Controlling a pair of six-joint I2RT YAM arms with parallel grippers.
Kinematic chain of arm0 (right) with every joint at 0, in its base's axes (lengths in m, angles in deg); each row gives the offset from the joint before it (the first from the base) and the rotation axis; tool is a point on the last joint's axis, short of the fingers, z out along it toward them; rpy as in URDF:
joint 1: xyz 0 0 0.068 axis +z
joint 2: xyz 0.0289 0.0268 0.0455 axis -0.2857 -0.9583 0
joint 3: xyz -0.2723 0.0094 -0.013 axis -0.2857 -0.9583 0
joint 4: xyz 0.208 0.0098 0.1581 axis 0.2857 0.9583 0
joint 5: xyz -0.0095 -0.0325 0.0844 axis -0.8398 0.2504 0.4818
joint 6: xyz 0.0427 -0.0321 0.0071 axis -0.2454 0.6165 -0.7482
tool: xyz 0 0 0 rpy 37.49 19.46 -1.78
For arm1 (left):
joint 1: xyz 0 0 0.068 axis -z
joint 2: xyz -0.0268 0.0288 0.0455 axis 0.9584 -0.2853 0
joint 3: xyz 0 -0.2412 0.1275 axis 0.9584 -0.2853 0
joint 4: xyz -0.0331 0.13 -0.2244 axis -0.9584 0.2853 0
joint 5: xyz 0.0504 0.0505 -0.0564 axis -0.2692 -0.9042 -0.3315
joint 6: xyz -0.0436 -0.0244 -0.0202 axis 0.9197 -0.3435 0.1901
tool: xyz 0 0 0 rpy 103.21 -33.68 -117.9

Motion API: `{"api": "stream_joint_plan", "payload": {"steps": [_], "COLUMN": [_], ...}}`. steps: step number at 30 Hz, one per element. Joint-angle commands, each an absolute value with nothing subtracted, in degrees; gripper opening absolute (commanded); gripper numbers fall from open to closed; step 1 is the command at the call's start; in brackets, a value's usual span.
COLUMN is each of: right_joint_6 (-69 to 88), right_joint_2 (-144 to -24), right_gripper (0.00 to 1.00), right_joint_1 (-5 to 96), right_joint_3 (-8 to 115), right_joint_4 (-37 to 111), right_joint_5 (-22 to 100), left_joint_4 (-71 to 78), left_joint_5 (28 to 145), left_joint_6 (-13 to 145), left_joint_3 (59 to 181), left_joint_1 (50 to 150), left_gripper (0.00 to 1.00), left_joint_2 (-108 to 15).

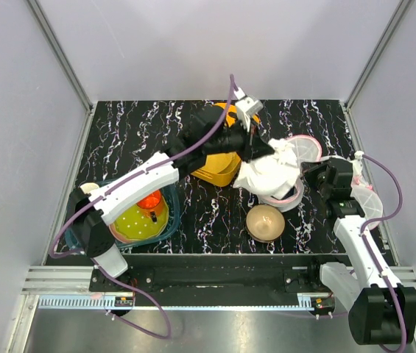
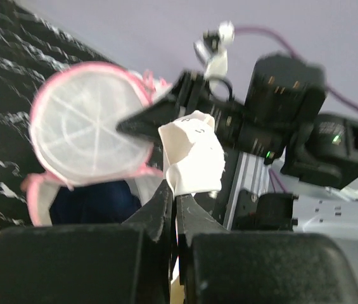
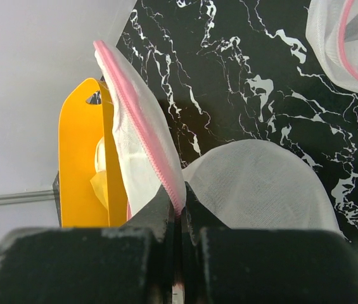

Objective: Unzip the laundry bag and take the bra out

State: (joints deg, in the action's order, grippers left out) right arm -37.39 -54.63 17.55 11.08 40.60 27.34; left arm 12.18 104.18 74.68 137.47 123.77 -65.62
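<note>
The bag [image 1: 272, 180] sits mid-table, slumped and partly open, its round lid [image 2: 90, 130] standing on edge. It looks like light, limp mesh that would collapse and drag along unless pinned, so the stitched pink trim [image 3: 142, 130] is the firmest place to hold. The right claw [image 3: 179, 201] is pinched fully closed on that trim. The left claw [image 2: 172, 190] is also closed tight, on a white fold [image 2: 194, 158]; whether that is bag wall or loose cloth I cannot tell. The bra [image 2: 96, 201] shows as dark navy inside the mouth, below the lid and near the left claw, apart from it. It looks soft, light and likely to snag on the mesh, so pinch the cup edge or strap
</note>
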Motion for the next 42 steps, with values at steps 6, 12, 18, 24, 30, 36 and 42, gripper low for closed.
{"api": "stream_joint_plan", "payload": {"steps": [6, 12, 18, 24, 30, 36, 42], "right_joint_6": [-38.87, -38.43, -38.69, -38.43, -38.69, -37.55, -37.20], "right_joint_2": [-54.33, -52.66, -53.36, -53.36, -53.45, -53.62, -54.50], "right_gripper": [0.00, 0.00, 0.00, 0.00, 0.00, 0.00, 0.00], "right_joint_1": [17.31, 17.31, 17.31, 17.39, 17.39, 17.31, 17.31], "right_joint_3": [10.21, 9.68, 10.56, 10.39, 9.77, 10.04, 10.12], "right_joint_4": [37.48, 38.00, 37.39, 37.30, 36.60, 36.60, 36.60], "right_joint_5": [26.72, 26.46, 26.81, 27.51, 29.18, 29.18, 28.13], "left_joint_4": [14.74, 15.89, 19.23, 13.79, 12.81, 10.97, 9.57], "left_joint_5": [99.65, 91.29, 87.35, 85.76, 87.93, 94.99, 99.20], "left_joint_6": [72.59, 69.08, 68.11, 67.84, 69.15, 71.62, 76.26], "left_joint_3": [151.68, 153.97, 157.76, 151.44, 146.69, 142.65, 136.06], "left_joint_1": [121.94, 117.20, 110.60, 106.47, 105.24, 108.04, 114.11], "left_gripper": [0.00, 0.00, 0.00, 0.00, 0.79, 0.99, 0.90], "left_joint_2": [-64.90, -63.85, -69.20, -72.10, -76.67, -72.11, -70.17]}}
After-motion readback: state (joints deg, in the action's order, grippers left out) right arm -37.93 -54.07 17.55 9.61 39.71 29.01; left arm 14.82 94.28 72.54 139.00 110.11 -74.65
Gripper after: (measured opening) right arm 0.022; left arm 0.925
